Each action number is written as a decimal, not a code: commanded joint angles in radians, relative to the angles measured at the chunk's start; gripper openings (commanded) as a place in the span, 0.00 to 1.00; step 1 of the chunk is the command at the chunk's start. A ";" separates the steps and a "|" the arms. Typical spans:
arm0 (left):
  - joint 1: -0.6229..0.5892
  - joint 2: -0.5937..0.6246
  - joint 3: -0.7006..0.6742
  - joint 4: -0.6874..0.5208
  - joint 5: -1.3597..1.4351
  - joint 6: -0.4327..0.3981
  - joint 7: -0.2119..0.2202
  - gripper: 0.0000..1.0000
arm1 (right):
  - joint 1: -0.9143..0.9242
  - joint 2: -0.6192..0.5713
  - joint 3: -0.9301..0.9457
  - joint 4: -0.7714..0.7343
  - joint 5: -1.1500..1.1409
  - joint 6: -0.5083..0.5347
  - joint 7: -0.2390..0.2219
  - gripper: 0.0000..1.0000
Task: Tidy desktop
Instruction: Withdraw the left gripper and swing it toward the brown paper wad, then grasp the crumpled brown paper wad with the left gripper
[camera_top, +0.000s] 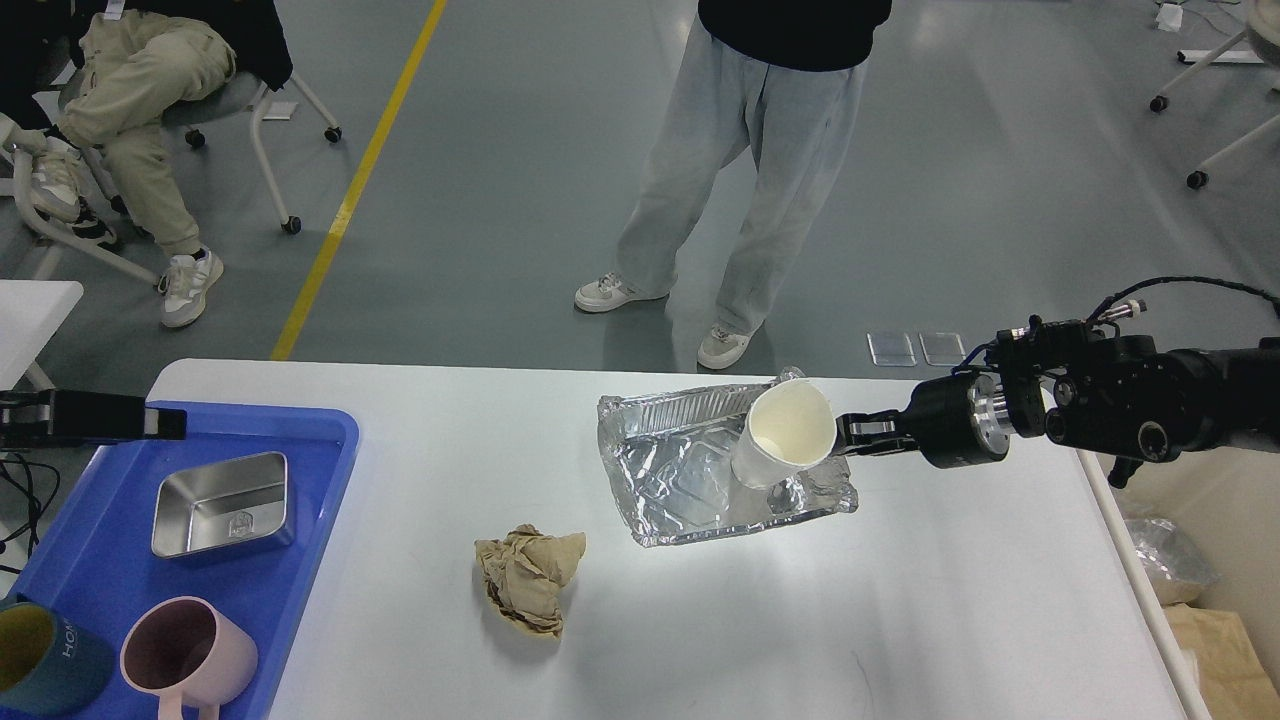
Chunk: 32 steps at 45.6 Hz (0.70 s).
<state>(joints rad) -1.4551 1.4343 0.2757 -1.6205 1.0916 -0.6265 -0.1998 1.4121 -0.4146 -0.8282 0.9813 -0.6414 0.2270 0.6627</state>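
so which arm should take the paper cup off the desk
Right. The right gripper already meets the paper cup at the foil tray; the left gripper sits far off above the blue tray.

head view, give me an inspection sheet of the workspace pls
surface: white desktop, mostly bare
job's things: paper cup, tilted, over the crumpled foil tray; crumpled brown paper
clutter: blue tray holding a steel dish, pink mug, dark mug
grippers: right gripper at the cup's rim; left gripper over the blue tray, state unclear
cables: black cable on right arm
surroundings: standing person, seated person
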 joint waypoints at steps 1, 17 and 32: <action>0.076 -0.139 0.002 0.042 0.016 0.096 0.028 0.76 | 0.005 -0.001 0.000 0.002 0.000 0.000 0.000 0.00; 0.252 -0.554 0.004 0.192 0.093 0.235 0.108 0.76 | 0.015 -0.001 -0.002 0.002 0.000 0.003 0.000 0.00; 0.371 -0.804 0.007 0.338 0.179 0.321 0.134 0.76 | 0.019 -0.001 -0.002 0.004 0.006 0.005 0.000 0.00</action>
<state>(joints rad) -1.1086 0.6981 0.2815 -1.3309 1.2559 -0.3410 -0.0684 1.4311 -0.4158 -0.8300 0.9840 -0.6355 0.2316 0.6625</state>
